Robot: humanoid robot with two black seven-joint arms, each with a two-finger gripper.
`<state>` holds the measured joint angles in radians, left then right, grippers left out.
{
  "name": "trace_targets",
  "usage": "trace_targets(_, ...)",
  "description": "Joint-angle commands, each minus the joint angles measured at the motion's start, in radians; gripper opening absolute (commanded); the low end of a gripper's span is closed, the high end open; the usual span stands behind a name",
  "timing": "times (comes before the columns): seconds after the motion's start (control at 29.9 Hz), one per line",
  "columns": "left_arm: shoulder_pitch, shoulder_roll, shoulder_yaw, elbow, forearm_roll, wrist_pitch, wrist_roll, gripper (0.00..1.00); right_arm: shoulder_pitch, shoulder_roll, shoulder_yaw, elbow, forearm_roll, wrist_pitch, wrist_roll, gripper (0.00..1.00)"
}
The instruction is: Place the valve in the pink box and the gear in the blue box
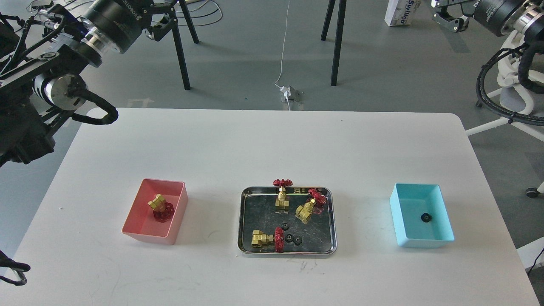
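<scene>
Both end effectors, left (163, 23) and right (446, 17), hang beyond the desk's (272, 140) far corners; I cannot tell their finger spread. One valve (160, 207) lies in the pink box (148, 231), one gear (426, 218) in the blue box (420, 243); three valves remain on the steel tray (242, 221).

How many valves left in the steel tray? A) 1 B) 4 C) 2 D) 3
D: three valves sit in the steel tray, at and; the fourth valve lies in the pink box.
</scene>
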<state>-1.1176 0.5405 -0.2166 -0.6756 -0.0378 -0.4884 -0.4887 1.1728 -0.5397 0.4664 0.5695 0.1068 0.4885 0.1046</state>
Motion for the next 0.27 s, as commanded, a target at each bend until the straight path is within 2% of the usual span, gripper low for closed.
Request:
trace_targets(0.0, 0.038, -0.040, -0.081, 0.048, 0.001, 0.000, 0.000, 0.99, 0.001, 0.133, 0.000, -0.120, 0.019, 0.000, 0.003, 0.99)
trace_targets(0.07, 0.039, -0.079, -0.102, 0.062, 0.004, 0.000, 0.000, 0.99, 0.008, 0.193, -0.005, -0.170, 0.019, 0.000, 0.000, 0.99)
trace_targets(0.23, 0.039, -0.117, -0.136, 0.065, -0.005, 0.000, 0.000, 0.99, -0.018, 0.185, 0.032, -0.178, 0.034, 0.000, 0.012, 0.99)
